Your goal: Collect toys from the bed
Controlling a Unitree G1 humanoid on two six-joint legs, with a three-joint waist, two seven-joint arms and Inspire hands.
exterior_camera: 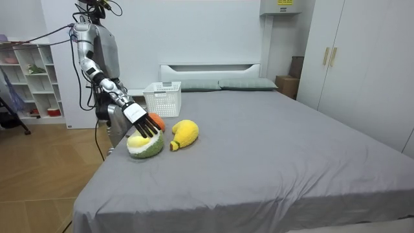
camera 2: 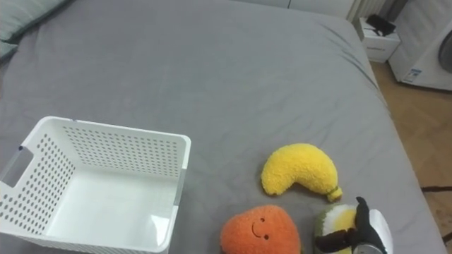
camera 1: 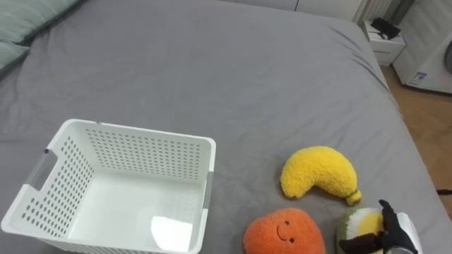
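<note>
looking at the pick — where's the right hand (camera 1: pixel 394 227)? (a)

near right corner of the eye views, laid against the round green-and-yellow toy (camera 1: pixel 355 224) on its right side, touching it. it's open, not clamped on. room view has the robot standing at the bed's side, arm stretched out over the toys. (b)

rest of the toys? (a)

all on the grey bed (camera 1: pixel 247 70), none in the basket (camera 1: pixel 134 131). orange toy (camera 1: pixel 284 233) is just left of the round one, yellow banana (camera 1: pixel 318 173) just beyond both. basket sits well left, opening up, empty. (b)

how would you run this step? (a)

get a wrap right round the round toy before lifting — plush squashes, so a shallow top hold will likely slip. lift straight up first so it doesn't drag the orange one, then carry left over the rim and let go low inside. (b)

orientation? (a)

round toy has no real long axis; its pale cut face looks up. banana's long axis runs left-right, curved, fat end left, stalk tip pointing right and near, close to the round toy. orange one lies face up. for the banana i'd grab across the middle, square to that axis. (b)
</note>
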